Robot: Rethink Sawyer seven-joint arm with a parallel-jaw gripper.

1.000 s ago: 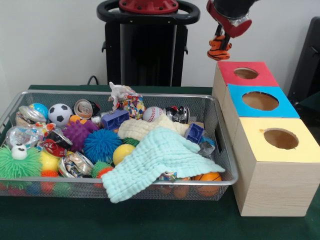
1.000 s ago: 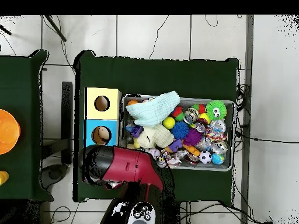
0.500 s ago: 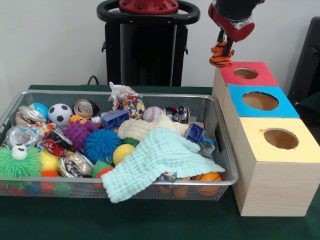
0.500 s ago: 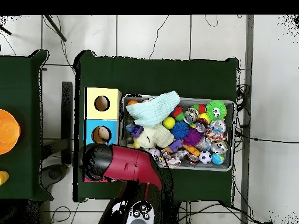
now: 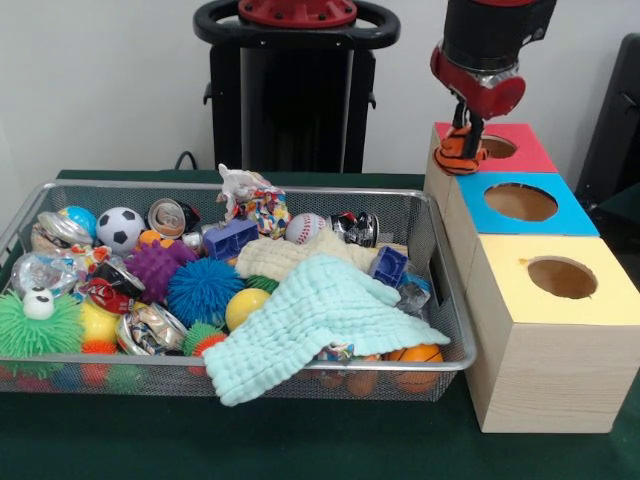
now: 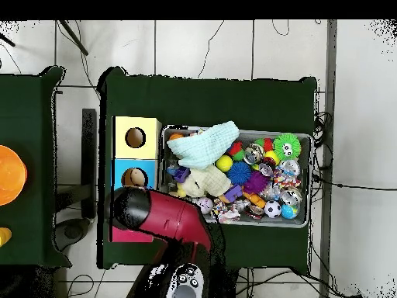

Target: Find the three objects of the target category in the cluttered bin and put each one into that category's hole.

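Observation:
My gripper (image 5: 466, 126) hangs over the left edge of the red-topped box (image 5: 525, 157), shut on a small orange and black striped soft toy (image 5: 459, 150). The toy dangles just left of the red box's round hole (image 5: 493, 147), close to the box top. The wire bin (image 5: 250, 188) to the left is full of balls, spiky toys, crushed cans and blocks. Seen from overhead, the red arm (image 6: 159, 219) covers most of the red box (image 6: 130, 234) and hides the gripper and toy.
A blue-topped box (image 5: 565, 215) and a yellow-topped box (image 5: 612, 300), each with a round hole, stand in a row in front of the red one. A mint cloth (image 5: 320, 318) drapes over the bin's front rim. The bin's wall sits close beside the boxes.
The gripper has carried the striped toy to the right and down, from high left of the boxes to just above the red box's edge.

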